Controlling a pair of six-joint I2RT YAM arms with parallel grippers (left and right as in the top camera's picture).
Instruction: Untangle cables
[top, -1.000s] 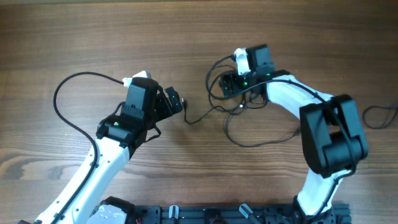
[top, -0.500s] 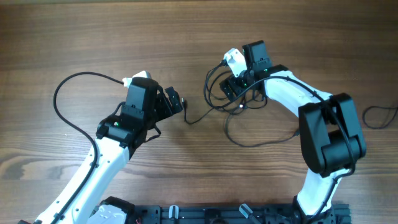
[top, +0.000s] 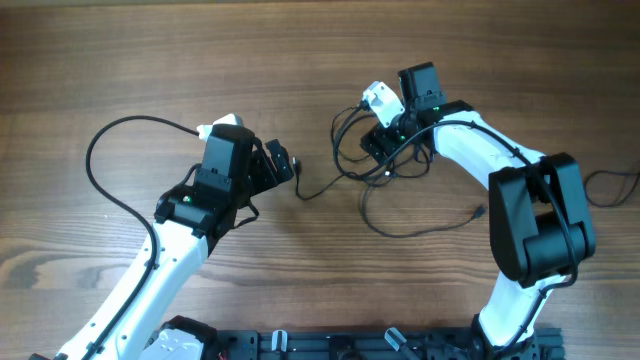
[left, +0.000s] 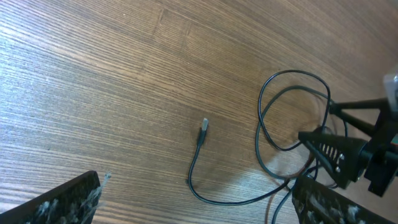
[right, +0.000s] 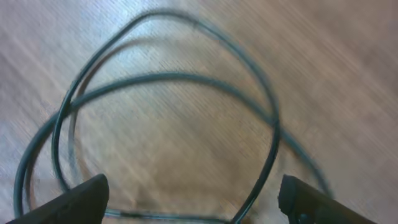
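The cables (top: 347, 140) are thin dark cords lying in loose overlapping loops on the wooden table, with a wide loop trailing toward the front (top: 410, 228). One cord ends in a small plug (left: 203, 131) and lies just right of my left gripper (top: 284, 163). My left gripper (left: 196, 186) is open and empty, with that cord curving on the table between its fingers. My right gripper (top: 372, 142) is over the bunched loops. In the right wrist view it (right: 193, 186) is open, and the cable loops (right: 168, 78) lie between and beyond its fingers.
The left arm's thick black cable (top: 97, 170) arcs over the table at the left. Another dark cable (top: 610, 186) lies at the right edge. A black rail (top: 380, 345) runs along the front edge.
My right wrist has turned and shifted slightly right over the loops, and the trailing loop's end has not moved. My left arm has not moved.
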